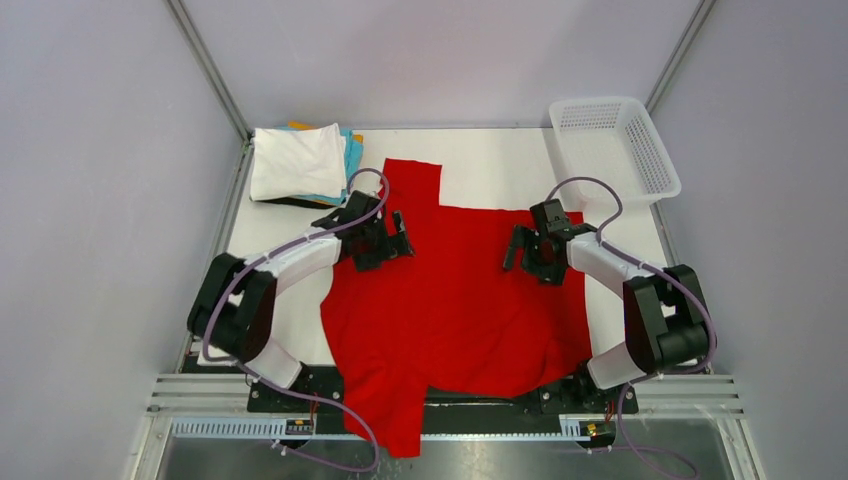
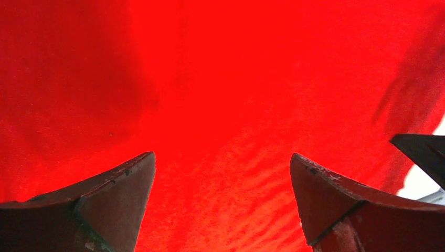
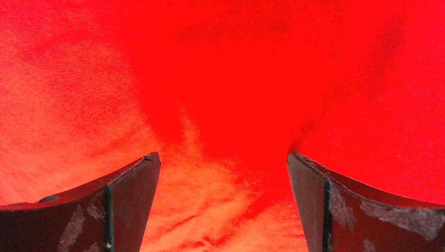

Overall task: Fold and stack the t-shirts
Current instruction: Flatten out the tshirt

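A bright red t-shirt lies spread on the white table, one sleeve pointing to the back, its lower part hanging over the near edge. A stack of folded t-shirts, white on top with cyan, orange and dark edges showing, sits at the back left. My left gripper is open just over the shirt's upper left part; red cloth fills its view between the fingers. My right gripper is open over the shirt's upper right part; red cloth fills its view too. Neither holds anything.
A white plastic mesh basket stands at the back right corner. Bare white table shows behind the shirt. Metal frame posts rise at both back corners, and a rail runs along the near edge.
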Controlling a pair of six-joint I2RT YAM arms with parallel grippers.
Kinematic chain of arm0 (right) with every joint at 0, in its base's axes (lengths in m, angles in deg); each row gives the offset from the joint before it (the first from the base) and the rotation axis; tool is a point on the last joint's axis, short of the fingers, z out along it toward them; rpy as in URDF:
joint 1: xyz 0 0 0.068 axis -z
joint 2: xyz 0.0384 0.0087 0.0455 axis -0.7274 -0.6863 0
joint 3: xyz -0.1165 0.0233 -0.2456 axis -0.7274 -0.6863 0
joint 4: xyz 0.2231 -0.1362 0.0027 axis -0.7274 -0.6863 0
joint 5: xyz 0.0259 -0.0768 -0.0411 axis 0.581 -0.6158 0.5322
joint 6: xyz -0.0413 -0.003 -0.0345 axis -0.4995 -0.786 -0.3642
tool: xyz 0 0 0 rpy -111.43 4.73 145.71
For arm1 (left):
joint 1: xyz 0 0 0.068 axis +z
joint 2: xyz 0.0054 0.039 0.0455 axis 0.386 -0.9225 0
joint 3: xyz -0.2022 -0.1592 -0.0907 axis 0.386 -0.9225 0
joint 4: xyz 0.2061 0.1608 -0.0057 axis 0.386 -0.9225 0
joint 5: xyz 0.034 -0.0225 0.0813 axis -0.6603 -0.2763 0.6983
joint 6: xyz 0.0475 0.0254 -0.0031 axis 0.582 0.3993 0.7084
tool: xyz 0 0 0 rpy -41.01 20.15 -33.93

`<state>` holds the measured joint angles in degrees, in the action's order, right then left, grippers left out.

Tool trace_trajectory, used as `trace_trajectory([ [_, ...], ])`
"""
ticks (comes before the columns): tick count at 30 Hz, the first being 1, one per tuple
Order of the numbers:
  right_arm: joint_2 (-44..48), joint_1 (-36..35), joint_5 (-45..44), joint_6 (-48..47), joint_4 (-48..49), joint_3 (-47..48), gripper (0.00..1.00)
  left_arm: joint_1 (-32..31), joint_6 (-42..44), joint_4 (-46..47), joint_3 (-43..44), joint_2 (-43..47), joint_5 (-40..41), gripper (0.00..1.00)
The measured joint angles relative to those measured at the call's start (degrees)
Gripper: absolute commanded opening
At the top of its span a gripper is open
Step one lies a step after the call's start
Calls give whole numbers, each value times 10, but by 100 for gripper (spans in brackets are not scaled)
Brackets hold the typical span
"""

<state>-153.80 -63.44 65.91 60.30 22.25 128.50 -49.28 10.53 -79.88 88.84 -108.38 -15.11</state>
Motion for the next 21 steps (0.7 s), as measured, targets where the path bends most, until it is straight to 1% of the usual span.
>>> trace_trajectory([
  [3, -23, 0, 10, 0, 0, 3, 100, 4, -1, -3, 1, -38, 3, 99],
  [6, -49, 0, 13, 0, -5, 27, 99, 14, -3, -12, 23, -83, 5, 99],
  [10, -90, 0, 11, -1, -18, 70, 99, 37, 0, -13, 88, -137, 9, 99],
  [15, -168, 0, 13, -7, -39, 163, 99, 72, 3, -21, 174, -205, 5, 99],
  [21, -245, 2, 6, -22, -60, 266, 99, 101, 14, -54, 292, -286, -5, 99],
])
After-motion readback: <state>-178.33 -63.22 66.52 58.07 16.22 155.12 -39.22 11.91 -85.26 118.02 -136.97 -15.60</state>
